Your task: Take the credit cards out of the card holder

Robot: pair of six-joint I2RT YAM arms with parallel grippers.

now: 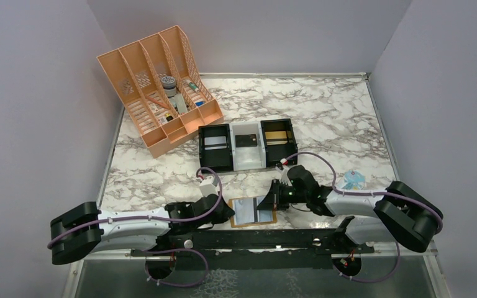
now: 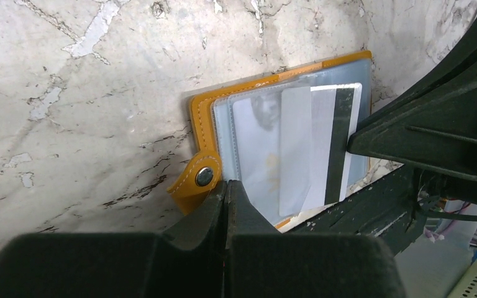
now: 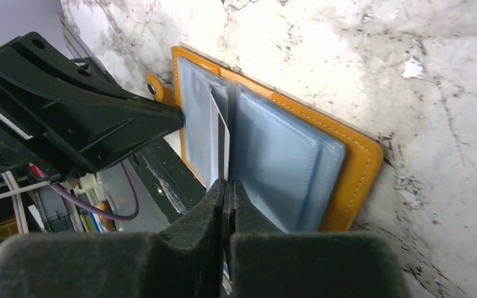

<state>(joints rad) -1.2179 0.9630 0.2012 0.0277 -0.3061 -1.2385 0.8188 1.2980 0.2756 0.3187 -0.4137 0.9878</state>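
The card holder point(image 1: 253, 211) lies open near the table's front edge, mustard-tan with pale blue-grey sleeves; it also shows in the left wrist view point(image 2: 200, 118) and the right wrist view point(image 3: 354, 167). A pale credit card point(image 2: 323, 143) with a dark stripe sticks partly out of the middle sleeves, seen edge-on in the right wrist view point(image 3: 219, 143). My right gripper point(image 1: 268, 202) point(image 3: 225, 183) is shut on that card's edge. My left gripper point(image 1: 228, 210) point(image 2: 227, 184) is shut, its tips against the holder's left panel beside the snap tab point(image 2: 204, 176).
A row of black and white bins point(image 1: 247, 144) stands behind the holder. An orange file organiser point(image 1: 158, 90) is at the back left. A clear-blue packet point(image 1: 353, 180) lies at the right. A black rail point(image 1: 254, 239) runs along the front edge, just below the holder.
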